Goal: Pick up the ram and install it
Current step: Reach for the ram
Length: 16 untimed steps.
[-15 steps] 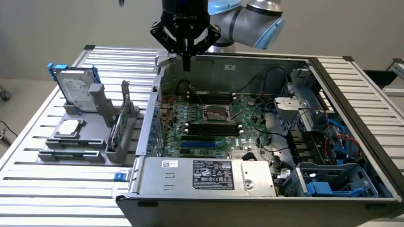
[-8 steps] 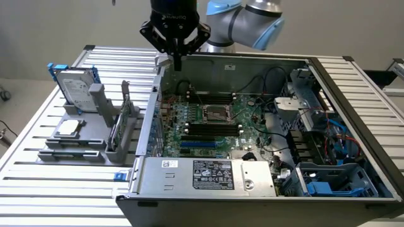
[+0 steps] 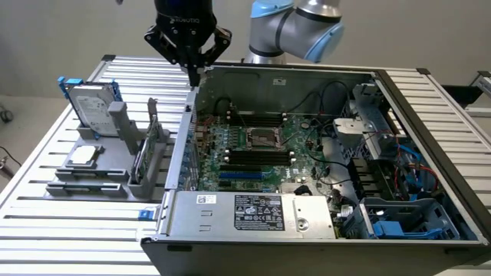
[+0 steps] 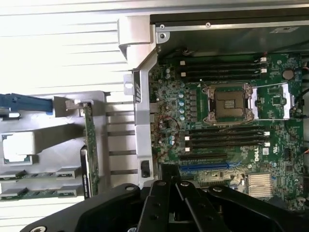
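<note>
1. Tool (image 3: 195, 80) of mine hangs with its fingers pressed together, pinching nothing I can see.
2. It hovers above the open computer case (image 3: 307, 80), over the corner of the case wall on the exterior view's left, clear of the motherboard (image 3: 253, 144).
3. The ram (image 4: 36, 194) stands on edge in a slot of the gray holder (image 3: 126, 132). That holder sits on the slatted desk (image 3: 69, 230) just beside the case, on the exterior view's left.
4. In the same holder I see the square silver processor chip (image 3: 84, 154), the taller green card (image 3: 142, 158) standing upright, and a hard drive (image 3: 92, 109) at its far end.
5. My tool and the ram are well apart.
6. On the motherboard, long black slots (image 3: 261, 156) run beside the processor socket (image 3: 259, 137).
</note>
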Available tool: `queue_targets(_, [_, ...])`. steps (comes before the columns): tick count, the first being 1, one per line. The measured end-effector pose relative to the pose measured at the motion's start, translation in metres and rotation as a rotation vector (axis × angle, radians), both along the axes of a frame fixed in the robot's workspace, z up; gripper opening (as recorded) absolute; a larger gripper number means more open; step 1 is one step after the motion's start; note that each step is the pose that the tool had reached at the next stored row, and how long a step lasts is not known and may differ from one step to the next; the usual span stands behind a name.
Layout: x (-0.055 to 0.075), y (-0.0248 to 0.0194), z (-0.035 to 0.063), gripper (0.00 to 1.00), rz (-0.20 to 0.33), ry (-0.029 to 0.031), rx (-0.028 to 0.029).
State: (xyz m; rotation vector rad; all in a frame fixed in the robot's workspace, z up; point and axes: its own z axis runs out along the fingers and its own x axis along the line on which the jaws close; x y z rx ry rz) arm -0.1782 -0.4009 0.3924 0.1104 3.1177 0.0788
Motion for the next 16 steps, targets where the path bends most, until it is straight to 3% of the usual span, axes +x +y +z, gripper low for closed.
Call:
queue_targets(10, [-0.045, -0.0030, -0.0008, 0.11, 0.000, -0.0001, -0.0019])
queue_targets(16, [-0.073, -0.0044, -0.0023, 0.11, 0.000, 0.0000, -0.0102])
